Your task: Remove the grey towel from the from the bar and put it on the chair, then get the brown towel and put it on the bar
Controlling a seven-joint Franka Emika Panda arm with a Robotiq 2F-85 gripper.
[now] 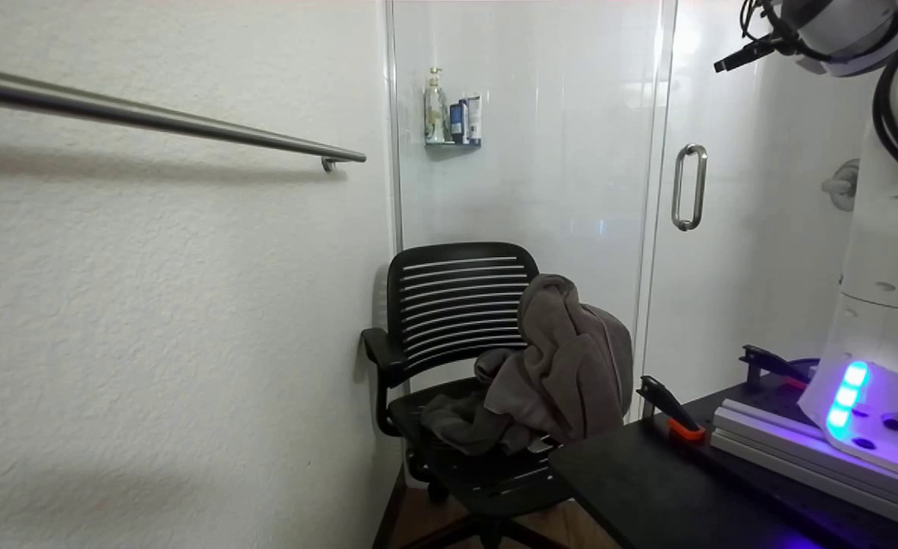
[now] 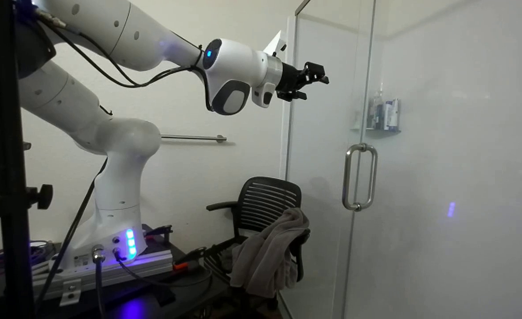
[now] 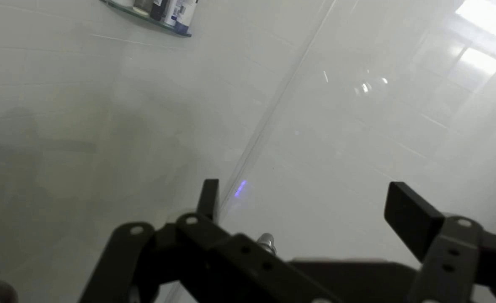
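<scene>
The grey towel [image 1: 571, 366] [image 2: 265, 252] lies in a heap over one armrest and the seat of the black chair [image 1: 460, 252] [image 2: 272, 180]. A darker fold of cloth rests on the seat; I cannot tell whether it belongs to the grey towel. Nothing hangs on the part of the metal bar [image 1: 190, 122] [image 2: 190, 138] that shows along the wall. No brown towel can be made out; it is hidden or out of view. High above the chair, my gripper [image 2: 315, 87] [image 3: 302, 185] points toward the shower glass. Its jaws stand wide apart, holding nothing.
A glass shower door with a chrome handle [image 1: 689, 187] [image 2: 360, 177] is beyond the chair. Bottles stand on a corner shelf [image 1: 453, 143] [image 2: 383, 130]. The black table [image 1: 632, 480] under the arm carries clamps [image 1: 670, 408]. A black post [image 2: 6, 159] rises near the arm.
</scene>
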